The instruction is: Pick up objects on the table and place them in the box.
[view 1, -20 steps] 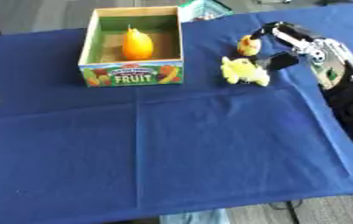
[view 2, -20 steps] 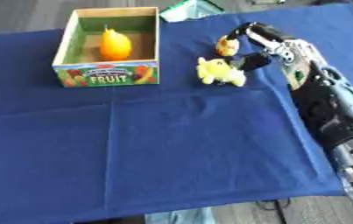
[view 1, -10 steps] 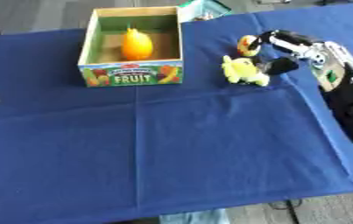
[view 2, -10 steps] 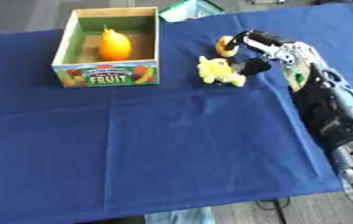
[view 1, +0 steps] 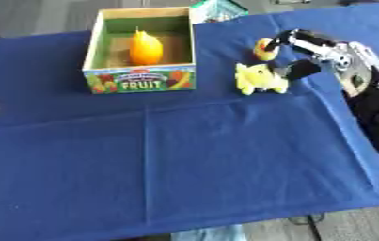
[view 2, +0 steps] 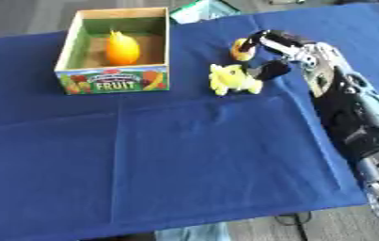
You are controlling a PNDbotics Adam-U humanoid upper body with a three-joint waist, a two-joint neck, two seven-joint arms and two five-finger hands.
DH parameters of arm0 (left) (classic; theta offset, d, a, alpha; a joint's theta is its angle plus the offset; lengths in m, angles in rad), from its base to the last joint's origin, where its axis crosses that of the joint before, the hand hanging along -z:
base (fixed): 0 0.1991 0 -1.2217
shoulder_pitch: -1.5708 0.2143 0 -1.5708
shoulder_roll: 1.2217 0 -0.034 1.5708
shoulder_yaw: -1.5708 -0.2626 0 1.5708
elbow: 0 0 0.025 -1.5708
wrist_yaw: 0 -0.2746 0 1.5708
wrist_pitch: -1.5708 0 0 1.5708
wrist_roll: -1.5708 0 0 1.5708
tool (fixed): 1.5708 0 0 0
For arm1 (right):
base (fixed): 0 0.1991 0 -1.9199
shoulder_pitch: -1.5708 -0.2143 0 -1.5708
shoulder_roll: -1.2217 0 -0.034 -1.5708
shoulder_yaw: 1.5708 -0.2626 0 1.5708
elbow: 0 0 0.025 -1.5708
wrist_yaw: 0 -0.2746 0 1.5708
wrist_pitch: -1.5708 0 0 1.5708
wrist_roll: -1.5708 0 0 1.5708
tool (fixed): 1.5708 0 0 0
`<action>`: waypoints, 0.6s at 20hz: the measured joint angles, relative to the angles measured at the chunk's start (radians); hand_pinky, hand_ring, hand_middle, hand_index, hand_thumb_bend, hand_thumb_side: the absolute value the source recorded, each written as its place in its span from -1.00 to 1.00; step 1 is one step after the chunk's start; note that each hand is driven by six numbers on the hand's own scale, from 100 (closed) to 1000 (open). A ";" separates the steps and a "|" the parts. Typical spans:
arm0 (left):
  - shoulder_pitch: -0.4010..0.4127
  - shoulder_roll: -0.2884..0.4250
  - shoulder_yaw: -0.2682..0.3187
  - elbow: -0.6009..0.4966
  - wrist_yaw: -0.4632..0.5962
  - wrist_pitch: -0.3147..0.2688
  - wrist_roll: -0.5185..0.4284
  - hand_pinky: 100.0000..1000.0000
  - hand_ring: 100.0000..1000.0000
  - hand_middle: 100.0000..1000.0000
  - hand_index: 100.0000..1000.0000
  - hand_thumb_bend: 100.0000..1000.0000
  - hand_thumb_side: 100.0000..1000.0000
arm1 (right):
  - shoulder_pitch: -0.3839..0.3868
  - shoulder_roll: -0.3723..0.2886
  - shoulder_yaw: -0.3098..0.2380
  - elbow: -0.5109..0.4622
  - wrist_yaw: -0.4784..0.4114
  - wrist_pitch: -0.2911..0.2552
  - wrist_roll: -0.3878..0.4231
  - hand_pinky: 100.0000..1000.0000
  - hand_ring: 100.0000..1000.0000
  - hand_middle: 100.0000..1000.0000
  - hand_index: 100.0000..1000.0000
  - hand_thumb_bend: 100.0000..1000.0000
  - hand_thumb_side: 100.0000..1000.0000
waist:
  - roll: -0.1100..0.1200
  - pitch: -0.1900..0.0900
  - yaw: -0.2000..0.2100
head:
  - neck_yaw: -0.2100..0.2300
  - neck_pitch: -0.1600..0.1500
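One orange pear-shaped fruit point(view 1: 146, 47) already lies in the cardboard fruit-print box point(view 1: 139, 81), while the right hand point(view 1: 311, 49) is open at a small yellow-orange toy point(view 1: 264, 48) beside the yellow plush toy point(view 1: 259, 78) still on the blue-clothed counter point(view 1: 209, 155).

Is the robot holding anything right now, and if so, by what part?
No: the right hand is open by the small orange thing and yellow toy, and no closed grasp shows.
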State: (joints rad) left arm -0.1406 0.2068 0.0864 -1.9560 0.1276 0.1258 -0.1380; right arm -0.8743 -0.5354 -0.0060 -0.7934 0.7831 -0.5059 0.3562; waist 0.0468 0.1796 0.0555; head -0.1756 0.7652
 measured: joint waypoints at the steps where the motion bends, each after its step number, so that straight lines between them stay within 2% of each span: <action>1: 0.000 0.000 0.000 0.000 0.000 0.000 0.000 0.43 0.16 -0.01 0.44 -1.00 -0.07 | 0.000 -0.004 0.000 -0.009 -0.012 -0.002 0.003 0.78 0.73 0.44 0.61 -0.05 -0.50 | 0.000 0.000 0.000 | 0.001 0.000; 12: 0.001 0.004 0.003 0.000 0.000 0.000 0.000 0.43 0.16 -0.01 0.44 -1.00 -0.07 | 0.009 -0.033 0.008 -0.091 -0.132 -0.013 0.090 0.79 0.73 0.45 0.62 -0.01 -0.45 | -0.006 -0.001 -0.005 | 0.006 0.000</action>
State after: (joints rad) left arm -0.1400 0.2108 0.0894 -1.9560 0.1275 0.1258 -0.1378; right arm -0.8653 -0.5687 0.0016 -0.8843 0.6506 -0.5192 0.4465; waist 0.0409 0.1785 0.0505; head -0.1700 0.7652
